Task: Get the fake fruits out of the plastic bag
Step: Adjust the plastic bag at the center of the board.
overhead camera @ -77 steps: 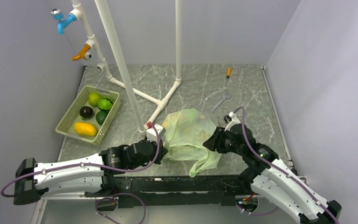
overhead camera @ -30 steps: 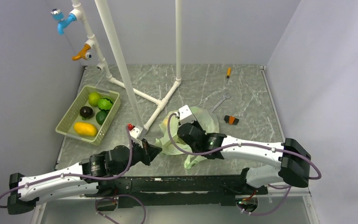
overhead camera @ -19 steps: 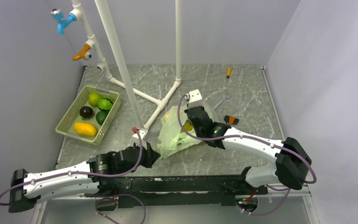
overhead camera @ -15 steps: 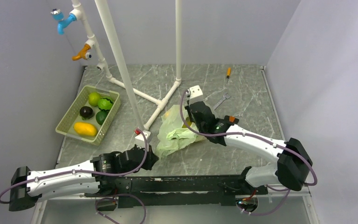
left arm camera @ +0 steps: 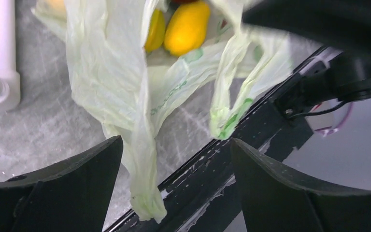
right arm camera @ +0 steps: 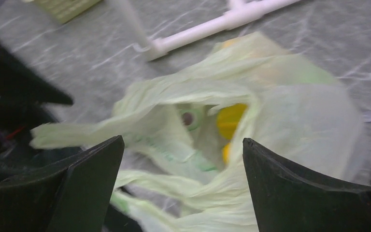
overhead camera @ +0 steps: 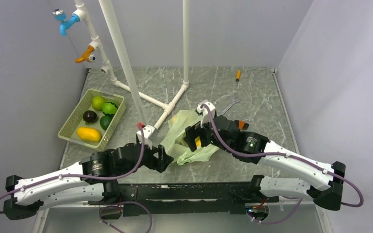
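The pale-green plastic bag (overhead camera: 182, 138) lies crumpled on the marble table between both arms. In the left wrist view two yellow fake fruits (left arm camera: 187, 26) show in the mouth of the plastic bag (left arm camera: 121, 82). My left gripper (left arm camera: 176, 142) is open, and one loose bag handle (left arm camera: 145, 193) hangs between its fingers, close to the left one. In the right wrist view a yellow fruit (right arm camera: 231, 118) shows inside the bag's opening (right arm camera: 198, 125). My right gripper (right arm camera: 183, 140) is open over the blurred handles. From above, the left gripper (overhead camera: 162, 158) and right gripper (overhead camera: 194, 137) flank the bag.
A slotted green basket (overhead camera: 70, 124) at the left holds several fruits (overhead camera: 90, 134). A white pipe frame (overhead camera: 167, 104) stands behind the bag. A wrench (overhead camera: 229, 106), a screwdriver (overhead camera: 238, 75) and a small orange-black item (overhead camera: 241, 124) lie at the back right.
Both grippers have opened and let go of the bag, which has slumped onto the table. The right gripper moved up above the bag; the left one moved forward to the bag's near corner.
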Motion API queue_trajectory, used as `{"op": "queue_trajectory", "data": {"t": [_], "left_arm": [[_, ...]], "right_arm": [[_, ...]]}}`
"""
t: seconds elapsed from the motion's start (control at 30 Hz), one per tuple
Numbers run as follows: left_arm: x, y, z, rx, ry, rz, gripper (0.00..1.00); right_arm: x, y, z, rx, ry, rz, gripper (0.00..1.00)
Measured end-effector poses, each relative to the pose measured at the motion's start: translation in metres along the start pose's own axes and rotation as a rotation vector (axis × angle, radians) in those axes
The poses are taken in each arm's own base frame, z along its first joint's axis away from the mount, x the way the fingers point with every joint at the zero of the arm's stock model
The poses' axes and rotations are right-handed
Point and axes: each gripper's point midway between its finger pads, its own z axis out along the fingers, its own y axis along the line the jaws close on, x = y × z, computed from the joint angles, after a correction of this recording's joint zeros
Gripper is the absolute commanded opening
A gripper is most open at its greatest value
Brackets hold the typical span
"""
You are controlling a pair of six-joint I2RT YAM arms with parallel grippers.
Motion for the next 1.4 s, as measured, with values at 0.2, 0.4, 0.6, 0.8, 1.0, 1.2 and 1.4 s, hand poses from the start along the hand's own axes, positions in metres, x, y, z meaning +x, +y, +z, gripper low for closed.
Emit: {"op": "queue_trajectory", "data": {"t": [0.2, 0.4, 0.6, 0.8, 1.0, 1.2, 1.4], "left_arm": [[-0.039, -0.012, -0.026, 0.06, -0.096, 0.024, 0.96], [-0.043, -0.008, -0.026, 0.037, -0.116, 0.042, 0.96], [-0.022, 0.001, 0.0, -0.07, -0.013, 0.071, 0.99], [-0.001, 0.023, 0.021, -0.24, 0.089, 0.077, 0.99], [0.006, 0.048, 0.033, -0.335, 0.107, 0.016, 0.84], [0.025, 0.072, 0.042, -0.417, 0.138, -0.031, 0.27], [0.03, 0.096, 0.038, -0.497, 0.138, -0.053, 0.12]], "right_arm": [[0.018, 0.062, -0.014, -0.196, 0.055, 0.029, 0.99], [0.07, 0.096, -0.021, -0.266, 0.095, -0.119, 0.99], [0.111, 0.111, -0.023, -0.19, 0.043, -0.388, 1.0], [0.121, 0.077, 0.0, 0.143, -0.011, -0.55, 0.97], [0.122, 0.035, -0.001, 0.42, -0.04, -0.593, 0.34], [0.099, -0.009, -0.043, 0.566, -0.142, -0.267, 0.0], [0.087, -0.03, -0.075, 0.494, -0.168, 0.001, 0.0]]}}
